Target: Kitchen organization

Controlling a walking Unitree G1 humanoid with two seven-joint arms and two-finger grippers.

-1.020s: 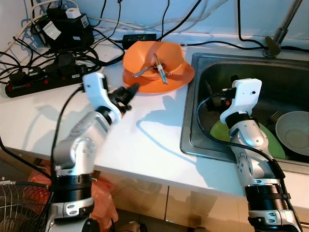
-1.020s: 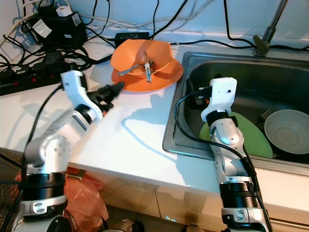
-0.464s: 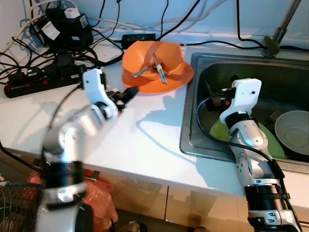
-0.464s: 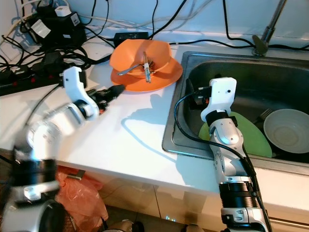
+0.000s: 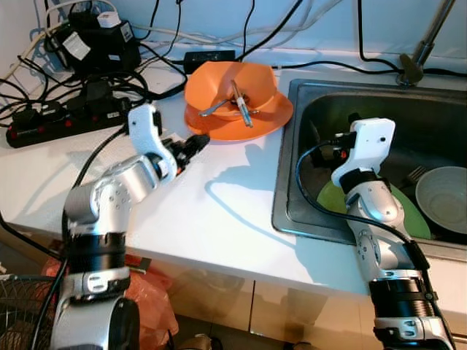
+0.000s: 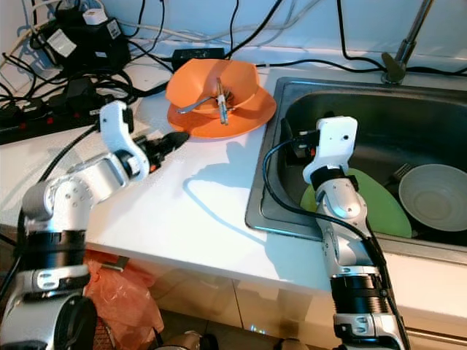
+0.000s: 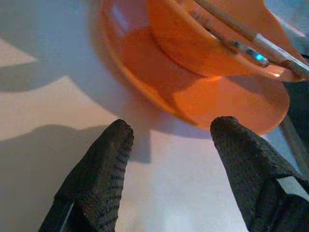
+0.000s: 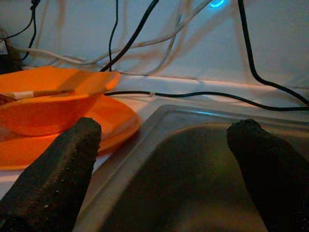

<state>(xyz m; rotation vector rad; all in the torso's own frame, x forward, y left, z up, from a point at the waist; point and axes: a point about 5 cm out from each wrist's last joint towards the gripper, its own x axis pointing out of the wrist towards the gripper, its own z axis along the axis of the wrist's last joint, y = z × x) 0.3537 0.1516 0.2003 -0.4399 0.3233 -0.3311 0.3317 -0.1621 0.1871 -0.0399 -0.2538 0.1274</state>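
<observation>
Orange plate (image 5: 271, 117) with an orange bowl (image 5: 228, 84) stacked on it sits at the back of the white countertop (image 5: 219, 211), just beside the sink's (image 5: 288, 175) left rim. Bowl holds a spoon (image 5: 214, 109) and what look like chopsticks (image 5: 243, 103), lying loose and sticking past the bowl rim.

Left gripper (image 7: 169, 140) is low over the counter, just short of the plate's near-left edge, fingers spread, nothing held. Judged step: grab the plate rim to move the stack toward the sink.

To do it well: slide one finger under the plate lip, the other on top, and bite deep, not just on the thin edge. Keep the plate level on lift; the bowl is only resting on it and the utensils can slide out if tilted. Lift slow and stay clear of the black cables (image 5: 109, 80) and power strip (image 5: 66, 120) at the back left corner.

Right gripper (image 8: 164, 159) is held above the sink near its left wall, fingers wide apart, empty. Sink already holds a green plate (image 5: 405, 215), a white bowl (image 5: 444, 198) and a fork (image 5: 416, 173), so drop space is tight on the left side.
</observation>
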